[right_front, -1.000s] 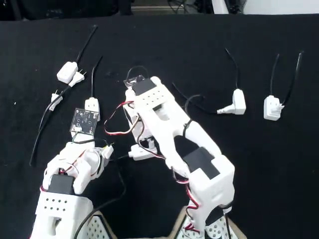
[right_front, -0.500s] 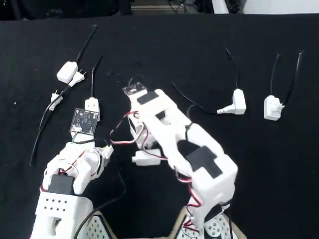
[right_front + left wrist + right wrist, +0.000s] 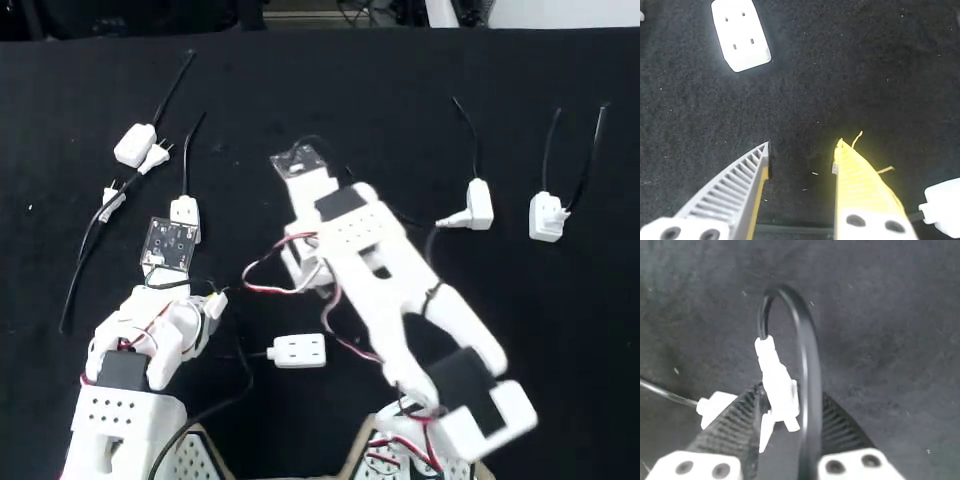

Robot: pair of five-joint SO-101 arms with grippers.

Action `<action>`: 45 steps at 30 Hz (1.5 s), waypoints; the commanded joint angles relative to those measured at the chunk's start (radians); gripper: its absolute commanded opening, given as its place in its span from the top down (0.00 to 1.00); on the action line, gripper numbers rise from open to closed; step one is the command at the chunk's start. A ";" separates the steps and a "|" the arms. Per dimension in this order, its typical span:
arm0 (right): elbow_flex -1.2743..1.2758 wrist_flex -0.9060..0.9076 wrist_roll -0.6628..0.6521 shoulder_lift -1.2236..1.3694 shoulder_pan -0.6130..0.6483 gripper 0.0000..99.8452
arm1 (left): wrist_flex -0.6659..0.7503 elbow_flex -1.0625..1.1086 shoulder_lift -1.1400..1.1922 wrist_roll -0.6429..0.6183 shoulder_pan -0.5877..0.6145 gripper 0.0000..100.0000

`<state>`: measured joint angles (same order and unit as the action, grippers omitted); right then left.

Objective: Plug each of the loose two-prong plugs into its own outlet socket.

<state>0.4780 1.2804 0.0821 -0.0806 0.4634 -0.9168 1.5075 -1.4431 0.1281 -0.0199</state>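
A white two-socket outlet (image 3: 298, 350) lies flat between the two arms; it also appears at the lower right edge of the left wrist view (image 3: 740, 34). My left gripper (image 3: 802, 145) is open just above the black cloth with nothing between its fingers, and sits at the near left (image 3: 212, 303). My right gripper (image 3: 790, 392) is shut on a small white plug (image 3: 776, 377), whose black cable (image 3: 807, 365) loops over in front. The right arm (image 3: 370, 260) reaches up the middle of the table.
Loose white plugs with black cables lie at the far left (image 3: 135, 145). The black cloth (image 3: 400, 90) covers the whole table.
The right arm has swung to the right and away from the near edge, uncovering the white outlet, which now lies lower and nearer the front. The left arm has kept still.
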 commanded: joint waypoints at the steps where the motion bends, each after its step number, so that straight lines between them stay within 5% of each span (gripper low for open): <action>1: 0.114 -0.084 -0.061 -0.162 -0.038 0.99 | 0.005 -0.018 -0.012 -0.008 0.008 0.79; 13: 0.570 -0.937 -0.058 -0.189 -0.115 0.98 | 0.005 -0.018 -0.012 -0.008 0.008 0.79; 19: 0.483 -0.761 -0.058 -0.174 -0.117 0.89 | -0.002 -0.027 -0.012 -0.008 0.008 0.79; 38: 0.398 -0.308 -0.118 -0.375 -0.127 0.94 | -0.002 -0.033 -0.012 -0.008 0.008 0.79; 45: 0.400 -0.184 -0.204 -0.616 -0.390 0.94 | -0.002 -0.033 -0.012 -0.008 0.008 0.79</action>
<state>0.9122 1.0595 -0.0990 -0.5654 0.2455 -0.9168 1.5075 -1.4431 0.1281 -0.0199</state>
